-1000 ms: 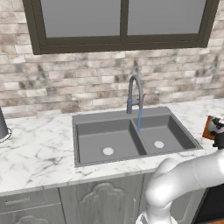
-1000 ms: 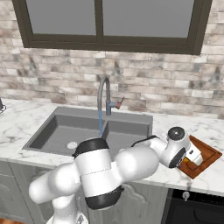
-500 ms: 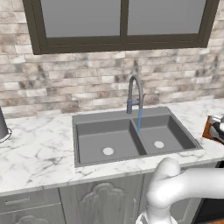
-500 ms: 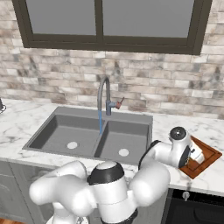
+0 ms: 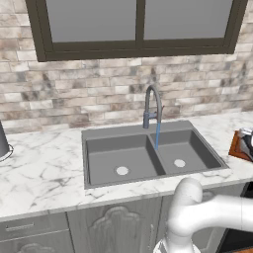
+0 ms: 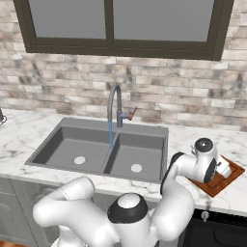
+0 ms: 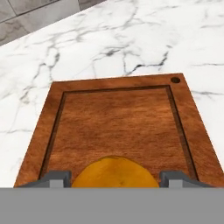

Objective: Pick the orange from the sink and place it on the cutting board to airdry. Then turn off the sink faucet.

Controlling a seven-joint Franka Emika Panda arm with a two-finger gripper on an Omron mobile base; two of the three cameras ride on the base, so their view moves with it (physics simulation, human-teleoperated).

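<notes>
1. The small round bright-orange orange (image 7: 114, 173) sits between the two dark fingers (image 7: 54, 178) in the hand view, hanging over the near end of the reddish-brown wooden cutting board (image 7: 116, 122). The fingers look clamped on its sides, one tip on each flank.

2. Handling-wise, it's probably light and firm with a bit of give in the peel. It's a ball fresh out of a sink, so likely wet, slick and keen to roll. The widest middle is the sensible place to hold it, which seems to be where the fingers are.

3. The board's darker shallow groove should help stop the orange rolling off, as long as it's let go low and inside that line.

4. The board lies flat on the white marble counter (image 7: 144, 39), to the right of the dark grey double-basin sink (image 6: 103, 152). In the right base view the white arm reaches over it.

5. The tall grey gooseneck faucet (image 6: 115, 108) has a thin blue stream running into the sink, so shutting it off isn't done yet.

6. Behind it all are a brick backsplash (image 5: 99, 94) and a dark-framed window (image 5: 138, 24).
</notes>
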